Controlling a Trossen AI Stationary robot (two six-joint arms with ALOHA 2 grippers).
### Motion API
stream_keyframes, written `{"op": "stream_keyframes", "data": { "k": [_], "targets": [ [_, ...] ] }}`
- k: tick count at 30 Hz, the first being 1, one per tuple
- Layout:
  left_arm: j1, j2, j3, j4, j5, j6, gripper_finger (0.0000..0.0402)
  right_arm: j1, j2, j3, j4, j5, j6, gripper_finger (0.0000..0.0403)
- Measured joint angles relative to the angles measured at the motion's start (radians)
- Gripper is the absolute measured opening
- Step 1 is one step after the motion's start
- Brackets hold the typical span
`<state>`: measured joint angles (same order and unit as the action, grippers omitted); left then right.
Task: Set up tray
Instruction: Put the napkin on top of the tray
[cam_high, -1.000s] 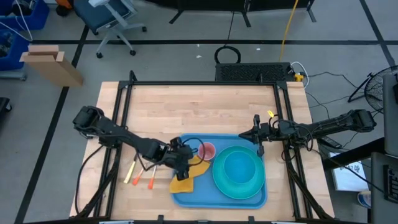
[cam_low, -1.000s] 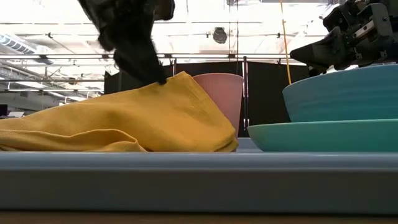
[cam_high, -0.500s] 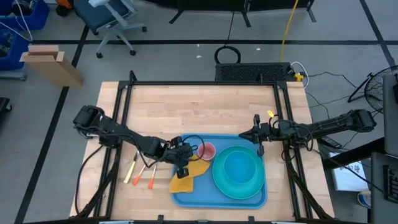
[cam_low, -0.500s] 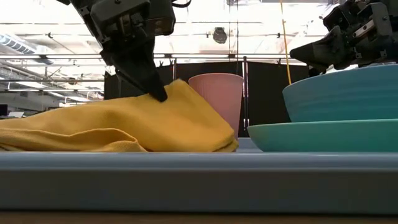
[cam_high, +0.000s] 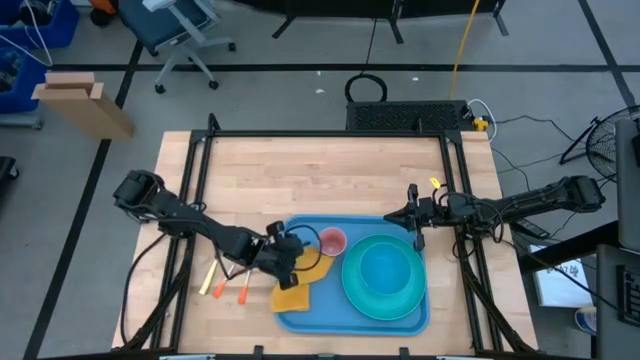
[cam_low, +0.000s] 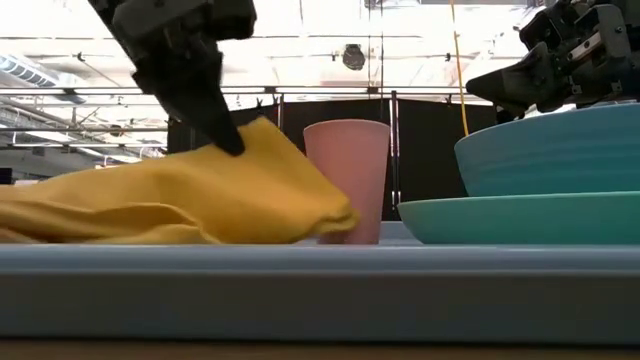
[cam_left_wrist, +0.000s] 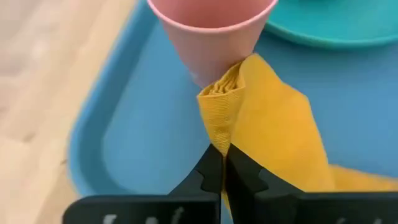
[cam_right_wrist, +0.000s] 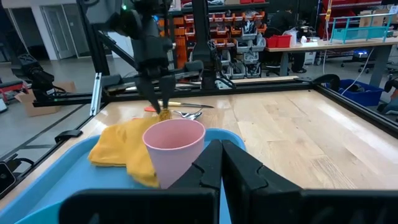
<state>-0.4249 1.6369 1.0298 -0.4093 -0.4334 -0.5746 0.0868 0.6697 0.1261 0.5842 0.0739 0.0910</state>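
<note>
So the wooden table fills the middle of the high view, and the tray sits at its lower centre-right, near the bottom edge of the tabletop. It's the big blue flat one, and nearly everything is on it. Right half of the tray holds a turquoise plate with a teal bowl sitting in it. In the low view those two fill the right side of the frame, bowl stacked on plate.

Next down in size is the yellow cloth, lying over the tray's left part with one corner hanging past the tray's left rim onto the wood. My left gripper is pinched tight on a folded edge of that cloth, fingers closed with fabric between them, and the pinched bit is lifted into a peak right beside the pink cup. Cup stands upright on the tray, upper left of the bowl.

My right gripper hangs at the tray's upper right edge, fingers pressed together, nothing in them.

Smallest stuff: some orange and yellow handled utensils lying on the bare wood left of the tray.
</note>
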Motion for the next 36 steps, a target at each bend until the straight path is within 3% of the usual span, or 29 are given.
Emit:
{"op": "stream_keyframes", "data": {
  "k": [6,11,22,27,36],
  "targets": [
    [-0.017,-0.007,0.000,-0.122,-0.114,-0.145,0.0003,0.000,0.000,0.000,0.002,0.000,0.001,0.0000],
    [-0.014,-0.006,-0.049,-0.136,-0.151,-0.246,0.0002,0.000,0.000,0.000,0.002,0.000,0.001,0.0000],
    [0.052,-0.007,-0.204,0.091,-0.099,-0.308,0.0014,0.000,0.000,0.000,0.011,0.001,-0.001,0.0000],
    [0.038,-0.009,-0.183,0.096,-0.091,-0.198,0.0054,0.000,0.000,0.000,0.011,0.002,-0.005,0.0000],
    [0.020,-0.036,-0.085,0.023,-0.125,-0.017,0.0166,0.000,0.000,0.000,0.009,0.001,-0.005,0.0000]
  ]
}}
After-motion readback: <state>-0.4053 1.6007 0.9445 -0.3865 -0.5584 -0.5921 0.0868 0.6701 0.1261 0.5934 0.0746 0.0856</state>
